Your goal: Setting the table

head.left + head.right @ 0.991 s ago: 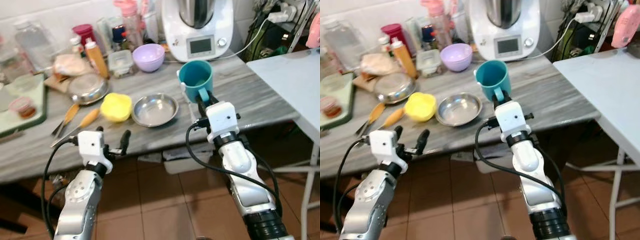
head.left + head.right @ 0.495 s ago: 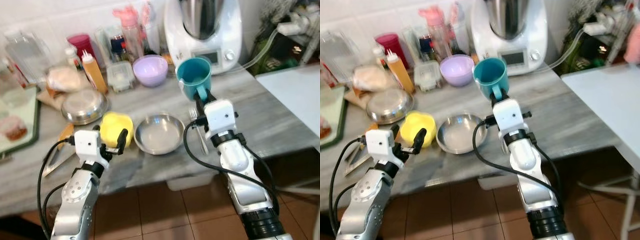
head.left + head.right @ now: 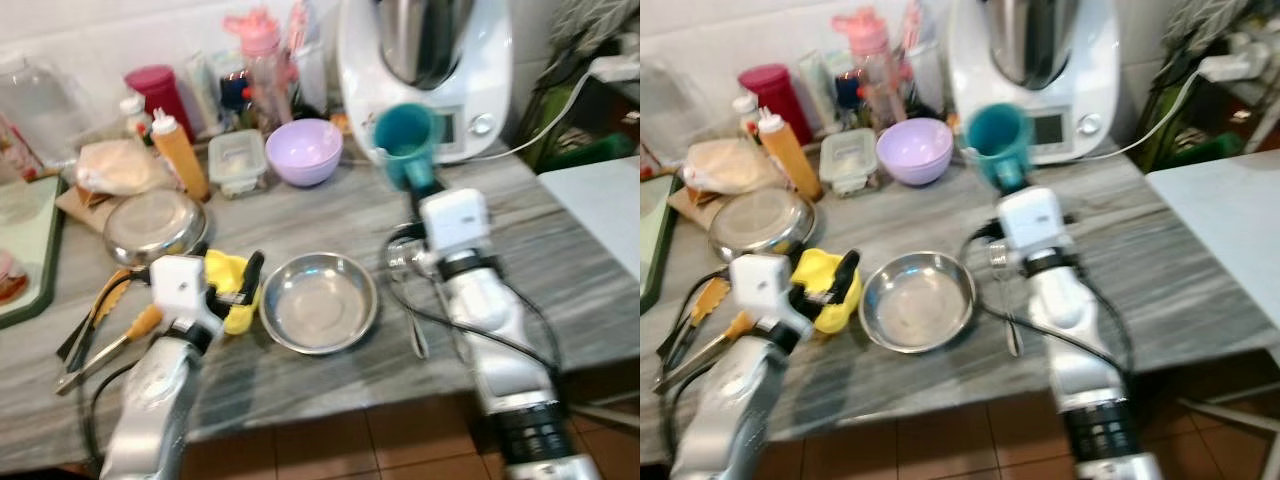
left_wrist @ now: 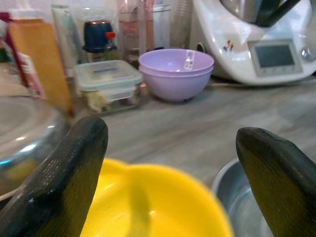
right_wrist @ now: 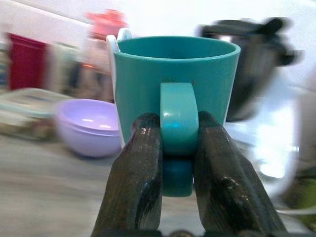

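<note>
One right pincer (image 5: 177, 143) grips the teal mug (image 5: 177, 84) by its handle.

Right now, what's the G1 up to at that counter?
It stands at the grey counter, setting the table. The right gripper is shut on the handle of a teal mug, holding it upright above the counter in front of the white kitchen machine. The left gripper is open, fingers above the yellow bowl without touching it, beside the empty steel bowl. A fork lies to that bowl's right.
</note>
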